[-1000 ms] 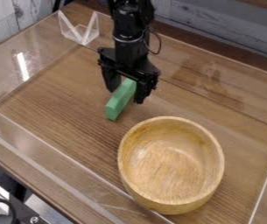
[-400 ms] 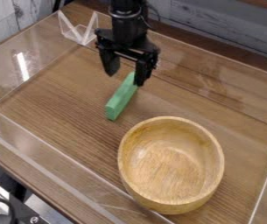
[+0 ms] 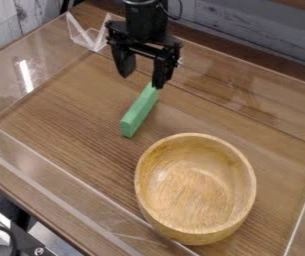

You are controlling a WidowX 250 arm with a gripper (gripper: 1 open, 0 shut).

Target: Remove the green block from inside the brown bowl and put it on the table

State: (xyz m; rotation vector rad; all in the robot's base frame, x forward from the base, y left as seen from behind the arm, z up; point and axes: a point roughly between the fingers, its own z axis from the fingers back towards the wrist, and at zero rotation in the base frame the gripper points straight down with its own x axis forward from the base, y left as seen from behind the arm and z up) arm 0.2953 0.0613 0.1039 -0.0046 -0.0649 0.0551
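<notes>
The green block (image 3: 139, 110) lies flat on the table (image 3: 61, 110), its long side running toward the upper right, just up and left of the brown bowl (image 3: 195, 186). The bowl's inside is bare wood. My gripper (image 3: 144, 74) hangs above the block's far end, pointing straight down. Its black fingers (image 3: 123, 66) stand open and clear of the block, with nothing between them.
Low clear acrylic walls (image 3: 35, 62) border the table on the left, front and right. A clear angled stand (image 3: 88, 36) sits at the back left behind the arm. A grey plank wall runs along the back.
The gripper has risen straight up off the green block, which stays where it lay on the table. The fingers stayed open.
</notes>
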